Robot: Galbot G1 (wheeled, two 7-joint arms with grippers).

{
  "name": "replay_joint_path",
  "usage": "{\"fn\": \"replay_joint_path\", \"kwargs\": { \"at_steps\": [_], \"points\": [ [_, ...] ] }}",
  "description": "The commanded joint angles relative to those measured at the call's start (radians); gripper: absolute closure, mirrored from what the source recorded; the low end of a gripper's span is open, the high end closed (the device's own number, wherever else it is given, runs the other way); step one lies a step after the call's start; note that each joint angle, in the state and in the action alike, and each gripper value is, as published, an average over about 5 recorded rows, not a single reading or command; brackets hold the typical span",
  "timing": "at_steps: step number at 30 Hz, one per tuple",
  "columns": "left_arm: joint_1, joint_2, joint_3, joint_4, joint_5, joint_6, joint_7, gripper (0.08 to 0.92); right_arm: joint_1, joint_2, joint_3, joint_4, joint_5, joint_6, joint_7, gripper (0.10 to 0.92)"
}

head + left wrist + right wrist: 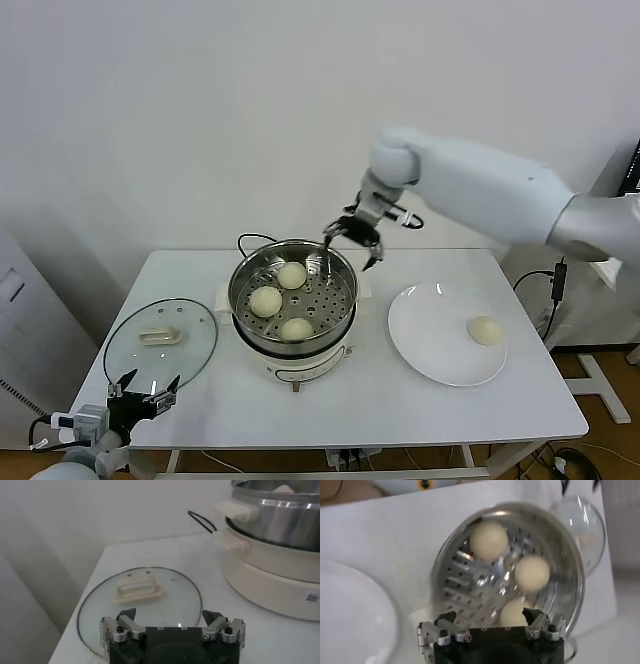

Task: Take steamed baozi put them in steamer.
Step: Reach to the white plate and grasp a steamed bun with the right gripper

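Three cream-white baozi [292, 275] [266, 300] [297, 329] lie on the perforated tray of the steel steamer [342, 303], mid-table. A fourth baozi [485, 330] lies on the white plate [430, 345] to the right. My right gripper [353, 241] is open and empty, above the steamer's far right rim. In the right wrist view the steamer [560, 555] shows with three baozi [489, 540] [532, 572] [512, 614] below the open gripper [490, 622]. My left gripper [144, 389] is open and empty, parked at the table's front left corner.
A round glass lid [160, 340] with a beige handle lies flat left of the steamer; it also shows in the left wrist view [140, 592] ahead of the left gripper [170, 621]. The steamer's black cord [250, 240] runs behind it. A wall stands behind the table.
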Motion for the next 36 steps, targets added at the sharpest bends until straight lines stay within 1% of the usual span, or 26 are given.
{"fn": "replay_joint_path", "kwargs": {
  "at_steps": [1, 8, 13, 18, 27, 36],
  "points": [
    [0.000, 0.000, 0.001, -0.002, -0.001, 0.001, 0.000, 0.177, 0.098, -0.136, -0.142, -0.102, 0.222, -0.276, -0.096, 0.203],
    [0.002, -0.002, 0.000, -0.005, -0.003, 0.001, -0.001, 0.177, 0.069, -0.216, -0.211, -0.136, 0.207, -0.308, -0.123, 0.203],
    [0.009, -0.008, -0.004, -0.013, -0.003, 0.001, -0.001, 0.177, -0.007, -0.265, -0.197, -0.152, 0.154, -0.304, -0.110, 0.203],
    [0.014, -0.011, -0.005, -0.024, -0.003, 0.003, -0.001, 0.177, -0.098, -0.293, -0.129, -0.178, 0.073, -0.277, -0.082, 0.203],
    [0.013, -0.011, -0.008, -0.023, -0.004, 0.006, -0.002, 0.177, -0.272, -0.310, 0.045, -0.273, -0.088, -0.187, -0.031, 0.203],
    [0.009, -0.015, -0.002, -0.023, -0.004, 0.010, -0.002, 0.177, -0.398, -0.294, 0.164, -0.321, -0.158, -0.142, 0.026, 0.203]
  ]
}}
